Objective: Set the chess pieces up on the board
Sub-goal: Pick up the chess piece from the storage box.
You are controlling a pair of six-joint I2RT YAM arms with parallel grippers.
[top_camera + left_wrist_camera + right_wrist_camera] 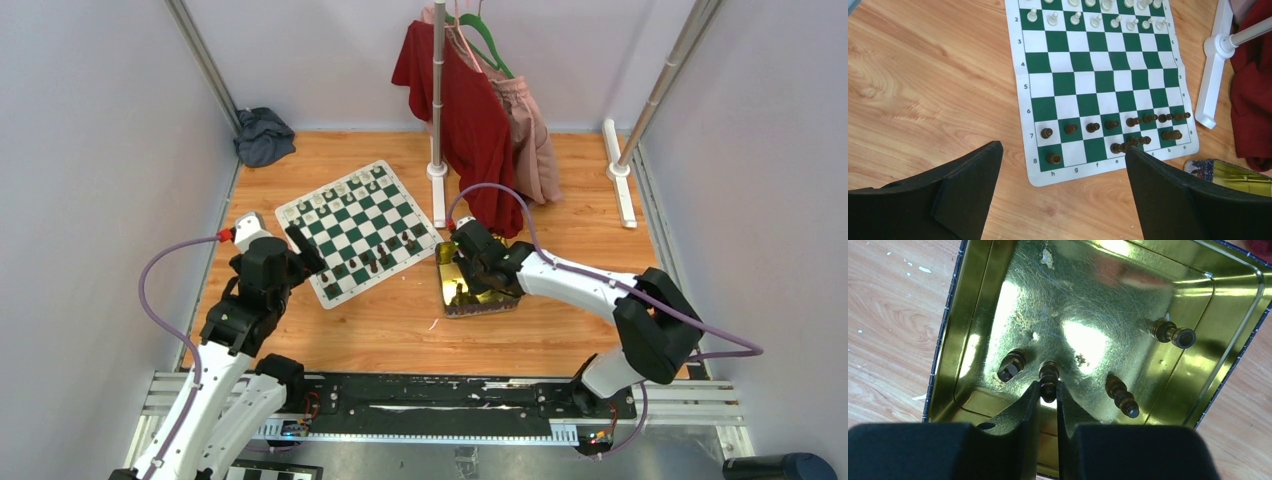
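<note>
The board (352, 222) lies on the wooden table, its green and white squares taking up part of the left wrist view (1098, 75). Cream-white chess pieces (1095, 20) line its far rows; dark brown ones (1092, 127) stand in the near rows, one on h8 (1053, 158). My left gripper (1063, 146) hangs open over bare wood just off the board's near edge (303, 252). My right gripper (1048, 385) reaches into the gold tin (978, 300), shut on a dark piece (1049, 373) pinched between its tips. Three more dark pieces (1012, 365) (1121, 395) (1173, 334) lie on the tin's floor.
The tin (470, 300) sits right of the board under my right gripper (465, 262). A clothes rack with a red garment (470, 110) stands behind it, with a white foot (437, 190) beside the board. A dark cloth (263, 135) lies at the back left.
</note>
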